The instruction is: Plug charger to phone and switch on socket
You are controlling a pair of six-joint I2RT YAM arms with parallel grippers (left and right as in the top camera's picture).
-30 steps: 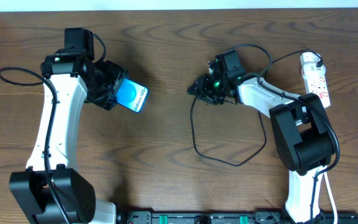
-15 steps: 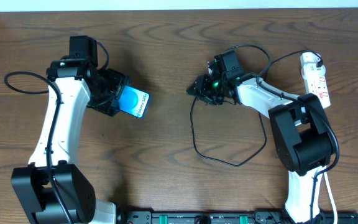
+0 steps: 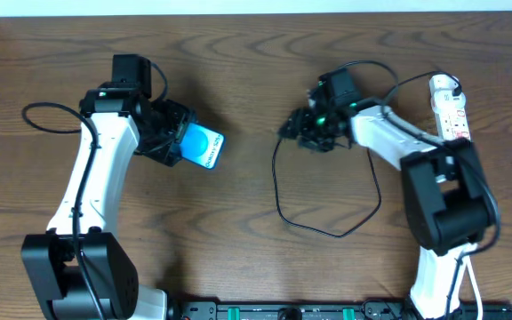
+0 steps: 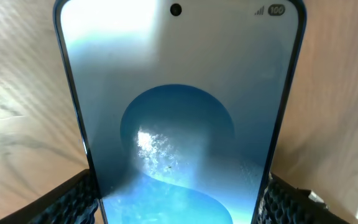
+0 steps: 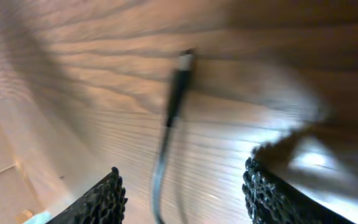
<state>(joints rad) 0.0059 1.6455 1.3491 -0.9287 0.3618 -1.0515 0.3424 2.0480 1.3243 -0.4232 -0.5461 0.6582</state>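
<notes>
Bright colours on brown wood grain.
The phone shows cyan-blue with a darker blue disc; the charger is black; the socket white with red marks; the surface streaky brown.

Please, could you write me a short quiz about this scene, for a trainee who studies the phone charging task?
1. True or false: the left gripper holds the phone.
2. The socket lies: A) beside the left arm, B) at the far right of the table, C) under the phone.
3. In the right wrist view, what lies between the open jaws of the right gripper?

Key: 1. True. 2. B. 3. The connector tip of the charger, not gripped.
</notes>
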